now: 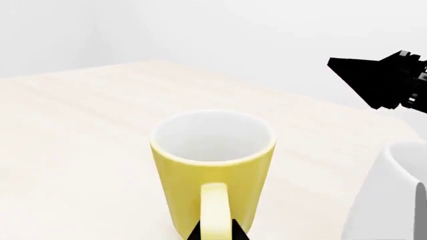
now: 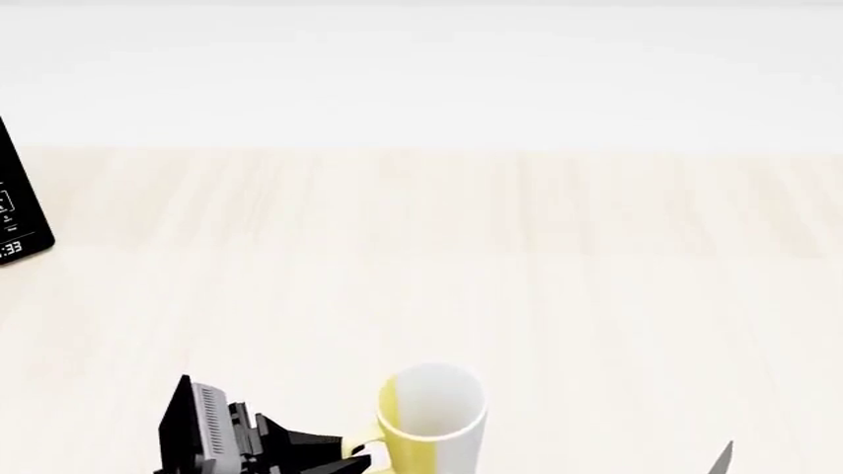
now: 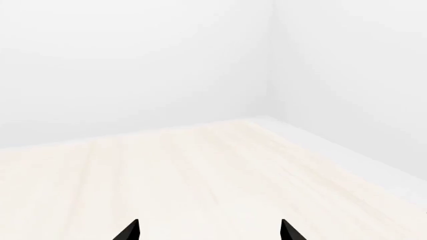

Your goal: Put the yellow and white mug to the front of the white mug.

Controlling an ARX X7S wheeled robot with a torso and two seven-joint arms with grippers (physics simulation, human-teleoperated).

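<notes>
Two mugs and one dark device are seen on one pale wooden table [image 2: 554, 247]. At the table's left edge in the head view a black device [image 2: 19, 212] is cut off by the frame; pale digits are carried on its face, and only "33" can be made out. One white mug [image 1: 393, 200] is caught only by the left wrist camera, partly out of frame, standing near the yellow and white mug [image 2: 432, 417] but apart from it. One yellow and white mug is set upright at the table's near edge, roughly midway along it; its left half is shown yellow and its right half white in the head view, with a white inside and no print or label that can be read. Its yellow handle [image 1: 215, 210] is pinched by the left gripper [image 1: 215, 231], whose black fingertips are pressed against either side of the loop. The right gripper [image 3: 210, 231] is held spread apart over bare table, with nothing between its tips.
</notes>
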